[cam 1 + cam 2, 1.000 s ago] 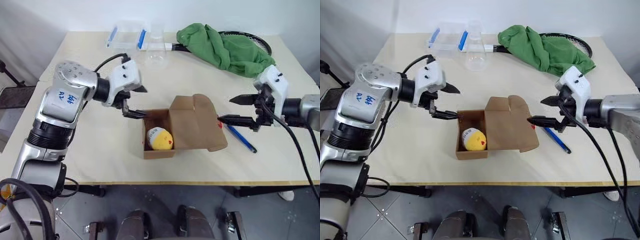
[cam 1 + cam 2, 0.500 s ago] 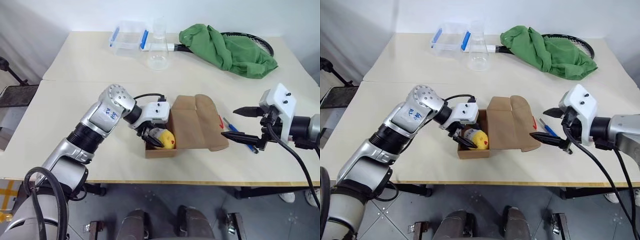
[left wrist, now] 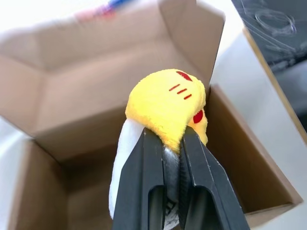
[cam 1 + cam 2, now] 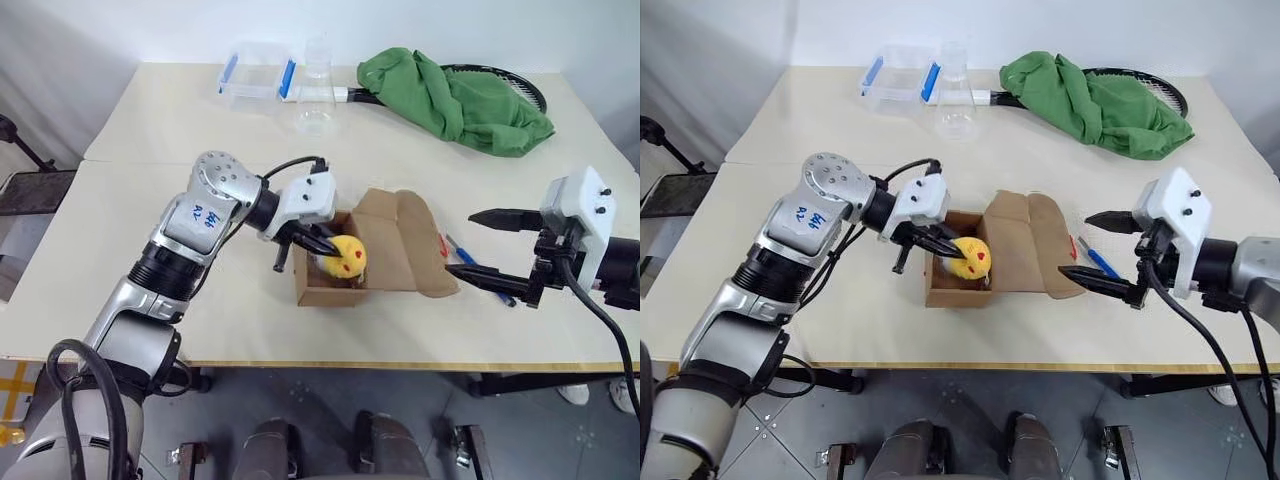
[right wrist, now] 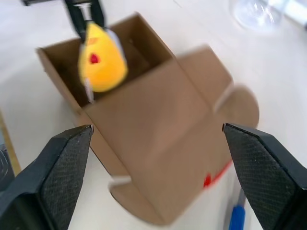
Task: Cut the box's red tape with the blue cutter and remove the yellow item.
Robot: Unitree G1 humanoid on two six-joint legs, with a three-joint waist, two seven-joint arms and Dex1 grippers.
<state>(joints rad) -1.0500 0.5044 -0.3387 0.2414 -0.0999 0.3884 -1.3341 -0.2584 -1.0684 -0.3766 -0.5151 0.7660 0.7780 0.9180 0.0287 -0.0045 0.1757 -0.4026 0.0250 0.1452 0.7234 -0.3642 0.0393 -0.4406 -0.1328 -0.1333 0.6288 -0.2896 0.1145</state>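
The brown box (image 4: 395, 250) lies open in the middle of the table, its flaps spread toward my right side. My left gripper (image 4: 325, 245) reaches into its opening and is shut on the yellow item (image 3: 165, 110), a yellow plush ball with red marks and a white underside, held just above the box floor. The red tape (image 4: 441, 243) shows on the outer flap. Beside that flap lies the blue cutter (image 4: 1095, 258), partly behind my right gripper (image 4: 460, 241). That gripper hangs open to the right of the box, holding nothing.
At the back stand a clear container with blue clips (image 4: 255, 75) and a glass flask (image 4: 315, 100). A green cloth (image 4: 450, 95) lies over a racket (image 4: 500, 75) at the back right. The table's front edge (image 4: 330, 365) is close below the box.
My left gripper moved from beside the box into it, shut on the yellow item and raised it a little. The right gripper drew back from the flap, still open.
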